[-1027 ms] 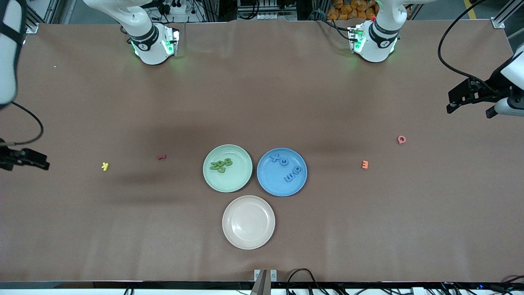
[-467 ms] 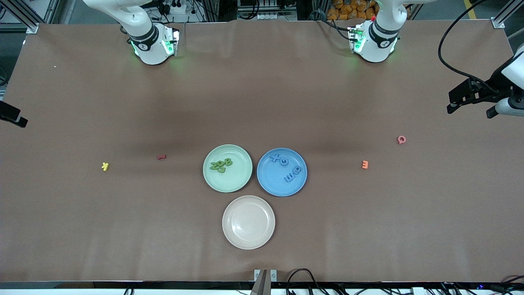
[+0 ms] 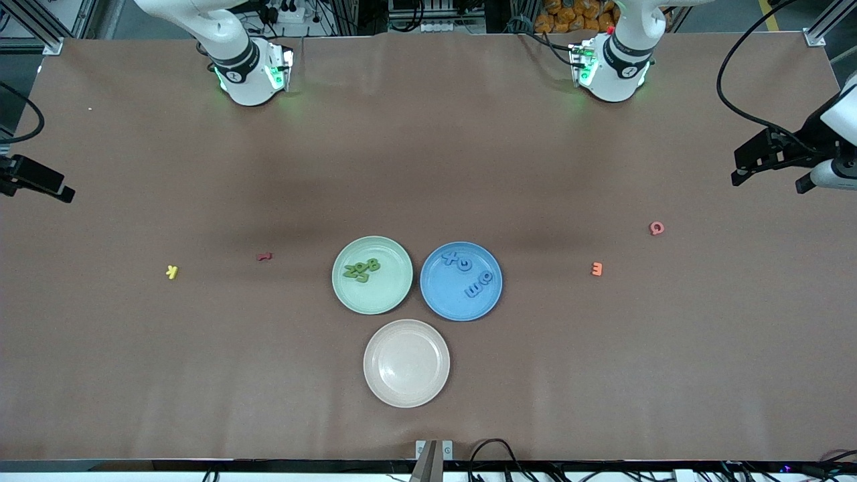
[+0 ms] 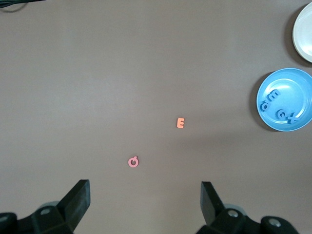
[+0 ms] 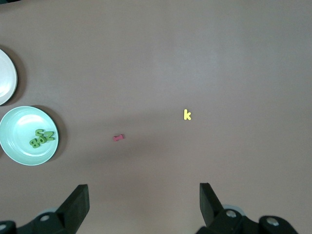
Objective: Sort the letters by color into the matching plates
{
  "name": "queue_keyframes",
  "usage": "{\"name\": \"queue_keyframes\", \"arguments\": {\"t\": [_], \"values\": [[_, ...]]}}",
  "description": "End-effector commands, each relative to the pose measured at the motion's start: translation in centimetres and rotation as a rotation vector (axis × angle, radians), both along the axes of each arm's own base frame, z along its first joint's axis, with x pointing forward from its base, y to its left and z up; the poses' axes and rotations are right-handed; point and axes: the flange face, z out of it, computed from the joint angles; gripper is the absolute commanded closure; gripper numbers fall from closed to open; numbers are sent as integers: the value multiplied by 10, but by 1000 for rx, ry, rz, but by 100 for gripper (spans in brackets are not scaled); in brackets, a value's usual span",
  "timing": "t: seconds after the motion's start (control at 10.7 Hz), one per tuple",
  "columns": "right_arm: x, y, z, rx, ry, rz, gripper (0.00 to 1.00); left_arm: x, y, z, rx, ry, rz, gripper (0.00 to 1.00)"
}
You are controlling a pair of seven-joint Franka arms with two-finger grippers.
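Four green letters (image 3: 361,269) lie heaped in the mint green plate (image 3: 395,291), and four blue letters (image 3: 474,276) lie spread in the blue plate (image 3: 438,294) just beside it, toward the left arm's end of the desk (image 3: 428,154). The cream plate (image 3: 406,388) sits nearer the front camera than both, close to their rims, with nothing in it. None of these has shifted since the earlier frames.

Four odd letters lie loose on the desk, each where it was a second ago. The yellow letter (image 3: 172,271) and the red letter (image 3: 264,256) lie toward the right arm's end, the red one between the yellow one and the green plate. The orange letter (image 3: 596,268) and the pink letter (image 3: 657,228) lie toward the left arm's end, the pink one farther from the front camera.

The right pincer (image 3: 40,182) is what has changed: a second ago it hung lower in the front view near the desk's edge, with a bulk of arm above it; now it sits higher up at that same end, over the desk's edge. Its wrist view shows its fingers (image 5: 78,204) spread wide with nothing between them.

The left pincer (image 3: 770,157) hangs over its own end of the desk, unmoved, fingers (image 4: 80,200) likewise wide apart and empty.
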Motion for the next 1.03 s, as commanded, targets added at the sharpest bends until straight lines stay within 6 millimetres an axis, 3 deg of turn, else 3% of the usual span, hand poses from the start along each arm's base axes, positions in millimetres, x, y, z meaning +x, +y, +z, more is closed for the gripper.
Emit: {"name": "queue_keyframes", "arguments": {"t": [0.0, 0.28, 0.93], "values": [[-8, 9, -2, -2, -6, -44, 0, -2, -1, 3, -24, -10, 6, 0], [-9, 14, -9, -26, 11, -30, 0, -2, -1, 3, -24, -10, 6, 0], [-3, 17, -5, -32, -27, -33, 0, -2, -1, 3, -26, -10, 6, 0]]}}
